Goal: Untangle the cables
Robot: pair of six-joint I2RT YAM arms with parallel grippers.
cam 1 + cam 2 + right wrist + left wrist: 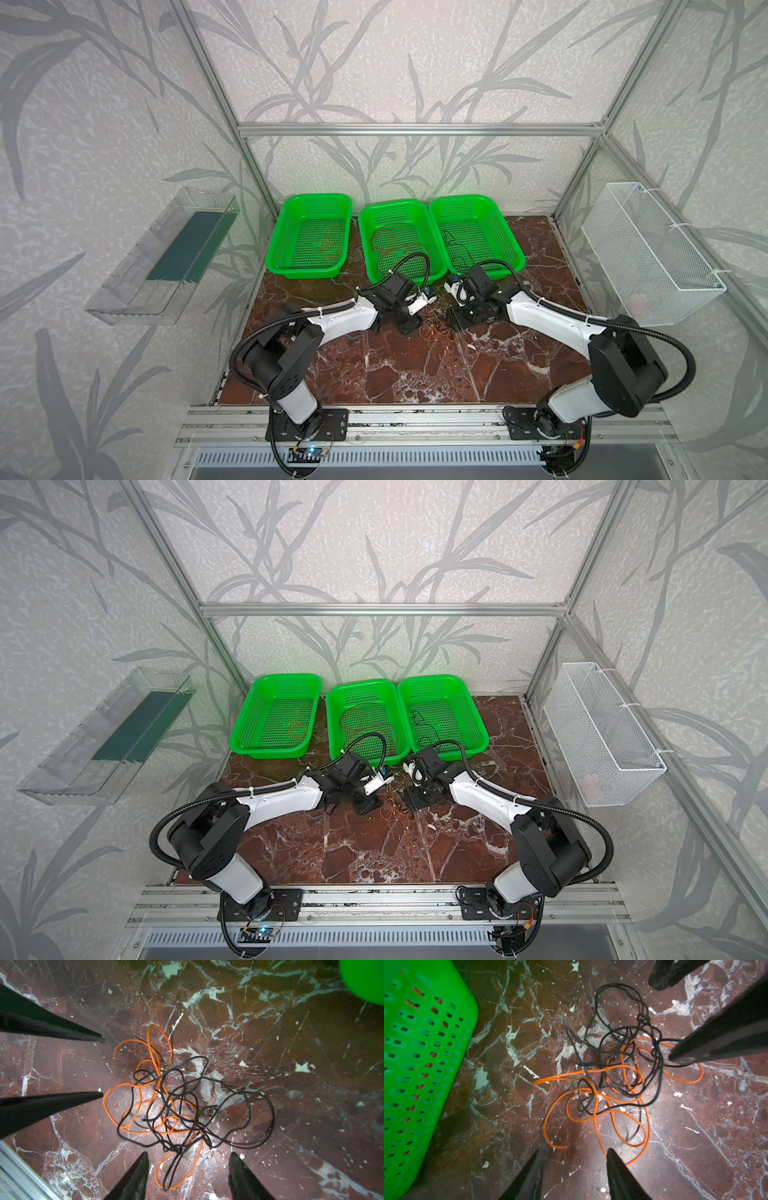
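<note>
Cables [623, 1076]: 1 orange-black tangle on table [695, 1126]; left gripper [576, 1148], right gripper [189, 1153] flanking, fingers half apart, holding nothing

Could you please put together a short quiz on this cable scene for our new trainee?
1. True or false: the tangle of cables holds only black wires.
2. How many green baskets stand behind it? A two, B three, C four.
3. Fill in: the left gripper and the right gripper stand either side of the tangle with jaws ____.
Key: 1 false, it also holds orange ones; 2 B; 3 open.
</note>
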